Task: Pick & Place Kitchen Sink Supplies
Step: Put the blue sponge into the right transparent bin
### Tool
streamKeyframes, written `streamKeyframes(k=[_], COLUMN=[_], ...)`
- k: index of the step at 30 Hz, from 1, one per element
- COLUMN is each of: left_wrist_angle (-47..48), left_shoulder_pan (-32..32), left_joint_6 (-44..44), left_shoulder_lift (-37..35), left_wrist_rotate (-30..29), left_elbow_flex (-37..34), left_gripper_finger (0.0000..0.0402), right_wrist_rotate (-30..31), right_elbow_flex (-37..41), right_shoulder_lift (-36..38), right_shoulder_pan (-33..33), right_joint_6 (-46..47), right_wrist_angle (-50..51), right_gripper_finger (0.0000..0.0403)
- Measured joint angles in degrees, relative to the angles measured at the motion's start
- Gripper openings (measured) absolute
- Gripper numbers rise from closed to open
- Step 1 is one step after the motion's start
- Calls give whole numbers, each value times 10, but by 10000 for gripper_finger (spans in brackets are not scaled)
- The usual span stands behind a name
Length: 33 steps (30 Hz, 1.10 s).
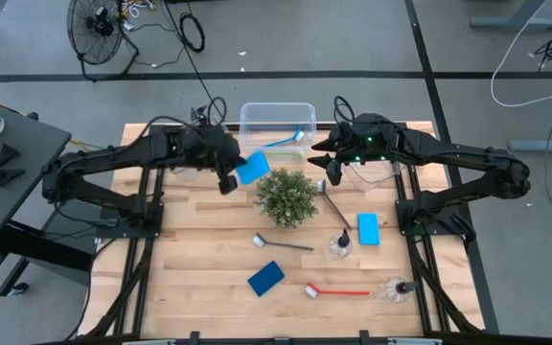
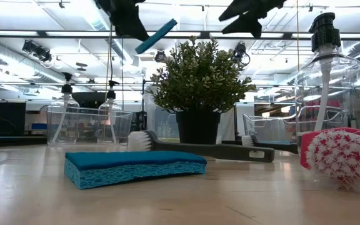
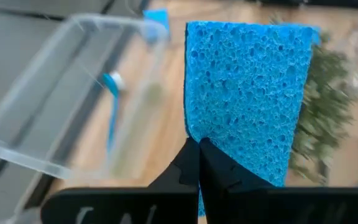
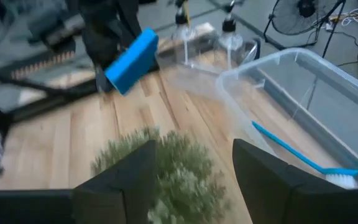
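Bin: holding one blue brush.
Left gripper: I am pinching a blue sponge aloft beside that bin.
Right gripper: I am hovering parted, empty, near the plant.
Remaining: sponges, brushes and bottles are lying on the table.

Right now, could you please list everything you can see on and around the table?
sponges: three, blue; one held in the air, one right of the plant, one near the front edge
brushes: four; blue one in the bin, two dark grey by the plant, red one at the front
bottles: two on the open table, clear with black caps; two more at the back left
plant: one, green, table centre
clear bins: three; one back centre, one at the left, one at the right
fan: one, black, on the floor
left gripper: shut on a sponge
right gripper: open, above the plant
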<state>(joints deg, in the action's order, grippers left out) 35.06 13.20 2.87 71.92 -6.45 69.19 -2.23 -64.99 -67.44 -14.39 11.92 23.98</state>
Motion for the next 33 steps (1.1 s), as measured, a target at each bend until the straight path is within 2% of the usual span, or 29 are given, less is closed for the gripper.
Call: streamKeyframes(k=[7,16,20,27,33], left_wrist_angle=[-66,-161,-188,-181,-183], left_shoulder_pan=[39,50,50,50,50], left_joint_6=[87,172,195,237,262], left_shoulder_lift=[2,35,55,77,80], left_wrist_rotate=[-22,-45,-45,-66,-88], left_elbow_flex=[0,0,0,0,0], left_gripper_finger=[0,0,0,0,0], right_wrist_rotate=[48,50,39,17,29], right_elbow_flex=[0,0,-1,-1,-1], right_shoulder_lift=[0,-16,-40,-87,-116], right_shoulder_pan=[-4,-30,-31,-30,-27], right_joint_6=[52,112,116,129,132], right_wrist_angle=[-56,-85,-116,-181,-230], right_gripper_finger=[213,217,235,287,310])
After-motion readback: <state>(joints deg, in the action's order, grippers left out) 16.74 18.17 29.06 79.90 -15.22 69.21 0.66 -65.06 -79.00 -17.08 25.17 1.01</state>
